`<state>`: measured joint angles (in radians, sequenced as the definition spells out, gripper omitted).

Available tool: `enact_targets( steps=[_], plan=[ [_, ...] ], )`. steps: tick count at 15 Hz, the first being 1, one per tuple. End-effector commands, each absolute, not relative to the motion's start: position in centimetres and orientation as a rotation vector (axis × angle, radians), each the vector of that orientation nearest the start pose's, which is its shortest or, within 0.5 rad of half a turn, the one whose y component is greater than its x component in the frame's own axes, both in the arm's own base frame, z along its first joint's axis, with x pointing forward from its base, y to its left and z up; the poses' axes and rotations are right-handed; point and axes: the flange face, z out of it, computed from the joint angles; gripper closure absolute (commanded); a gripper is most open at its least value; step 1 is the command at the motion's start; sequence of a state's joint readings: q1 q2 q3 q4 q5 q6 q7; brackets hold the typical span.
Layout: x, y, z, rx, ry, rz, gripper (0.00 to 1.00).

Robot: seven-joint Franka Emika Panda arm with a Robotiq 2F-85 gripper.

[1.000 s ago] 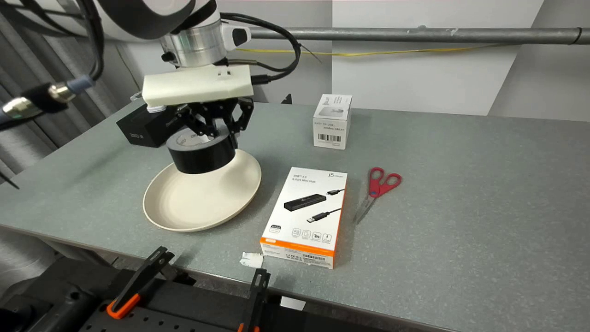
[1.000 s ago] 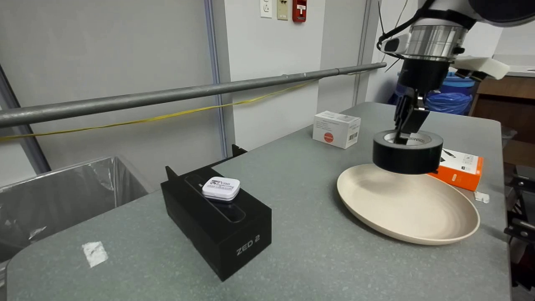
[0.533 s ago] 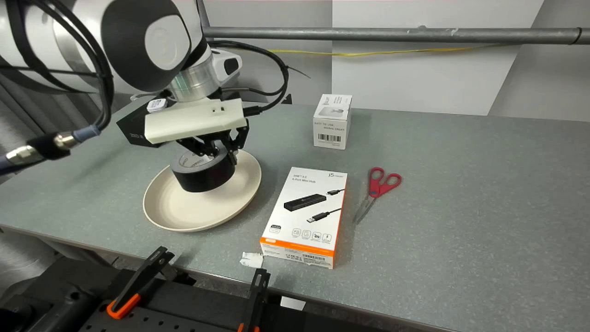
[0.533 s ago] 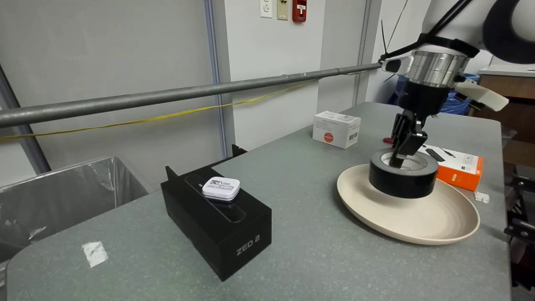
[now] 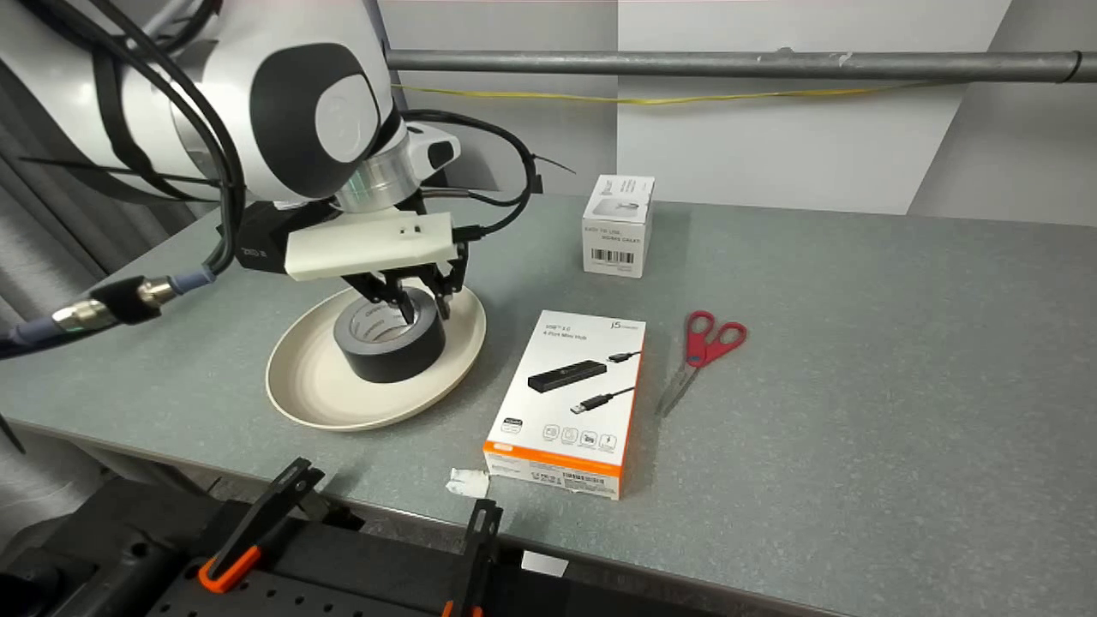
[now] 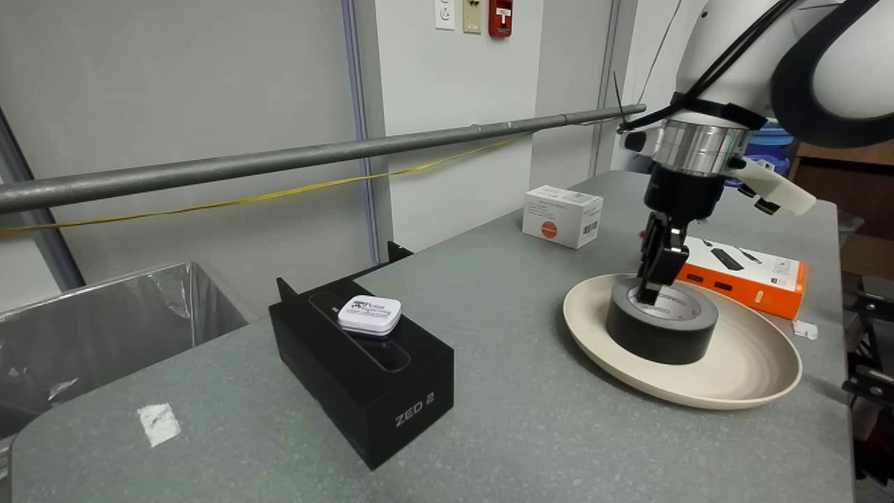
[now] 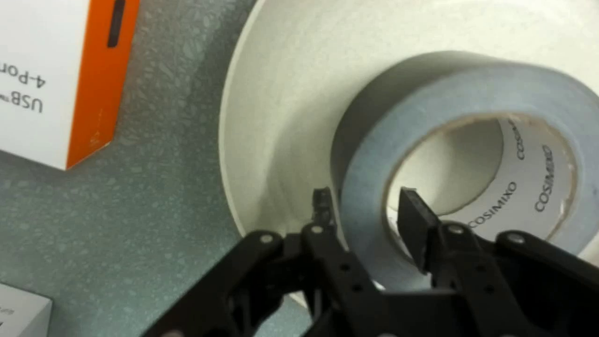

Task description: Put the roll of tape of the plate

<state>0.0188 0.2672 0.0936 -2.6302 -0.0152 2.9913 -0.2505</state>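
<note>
My pincer: released, over the plate, astride the wall of the tape
Tape: on the plate

Grey speckled worktop, white & lt-grey walls behind. Metal pipe runs along walls in both exterior views, thin yellow strap under it. Grey curtain far left in an exterior view. In an exterior view: elec. outlet & red pull stn on wall, lined bin beside worktop, brown cab. far right.
</note>
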Motion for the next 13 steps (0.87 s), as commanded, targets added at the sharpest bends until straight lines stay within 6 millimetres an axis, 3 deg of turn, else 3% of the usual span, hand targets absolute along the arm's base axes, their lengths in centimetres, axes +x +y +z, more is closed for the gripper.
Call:
enact_targets(
  steps=[1, 5, 9, 10, 13],
  plan=[
    [44.8, 6.0, 16.7, -3.074, -0.537, -0.191, 0.27],
    [46.0, 6.4, 17.3, -3.07, -0.511, -0.21, 0.0],
    [47.3, 7.4, 18.6, -3.047, -0.486, -0.205, 0.0],
    [46.3, 6.8, 18.1, -3.059, -0.526, -0.231, 0.0],
    [46.9, 7.4, 18.5, -3.05, -0.524, -0.219, 0.0]
  ],
)
